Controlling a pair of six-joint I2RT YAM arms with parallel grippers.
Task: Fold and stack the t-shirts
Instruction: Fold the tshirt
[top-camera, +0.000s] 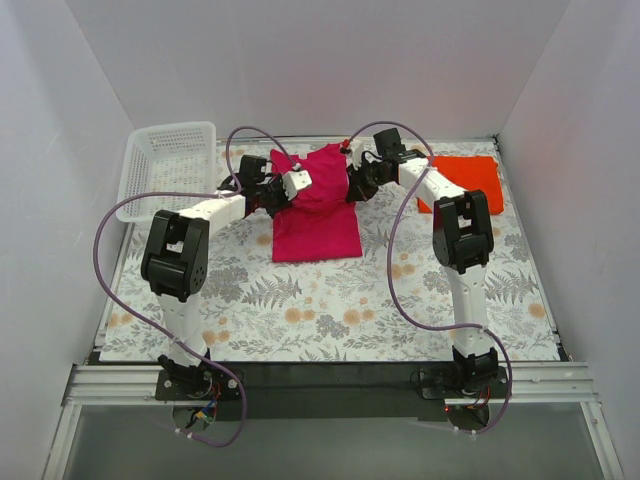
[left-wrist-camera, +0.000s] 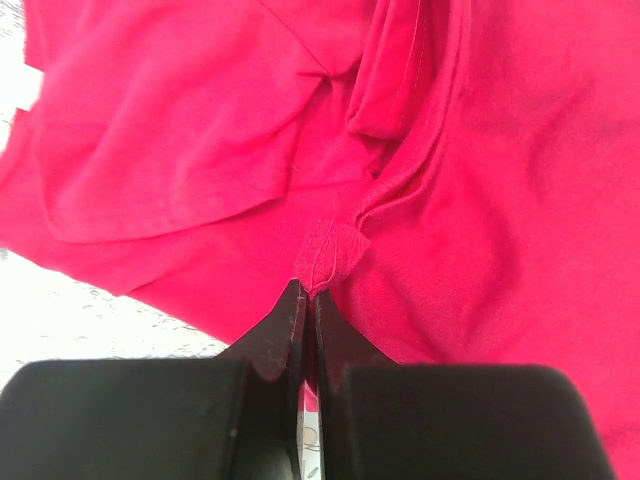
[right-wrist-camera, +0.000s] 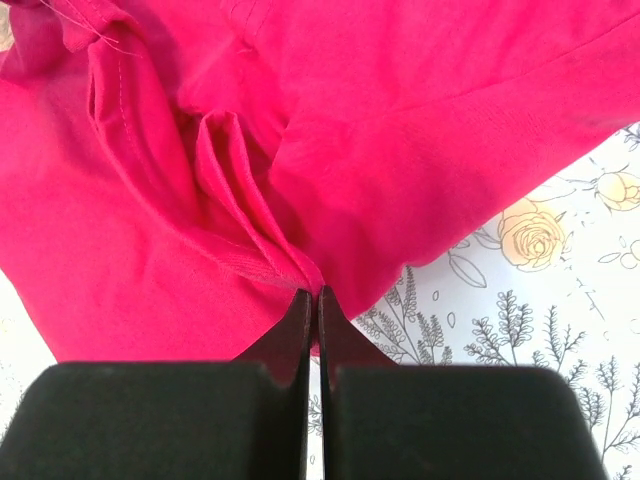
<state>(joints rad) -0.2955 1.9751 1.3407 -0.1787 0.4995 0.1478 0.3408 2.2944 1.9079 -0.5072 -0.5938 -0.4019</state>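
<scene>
Magenta shirt (top-camera: 318, 228) bunched just ahead, left gripper (left-wrist-camera: 305, 290) clamped on its hem, right gripper (right-wrist-camera: 315, 295) clamped on its edge

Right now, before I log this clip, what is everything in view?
magenta-pink t-shirt: one, magenta-pink, mid-table toward the back, partly lifted and bunched across its middle
orange-red t-shirt: one, orange-red, lying flat at the back right
basket: one, white mesh, back left corner
table cover: one, white with a floral print, over the whole table
cables: two, purple, one looped along each arm
arms: two, black and white, bases at the near edge, both reaching to the magenta-pink t-shirt
left gripper: one, black, shut on a hem of the magenta-pink t-shirt
right gripper: one, black, shut on the same shirt's edge
</scene>
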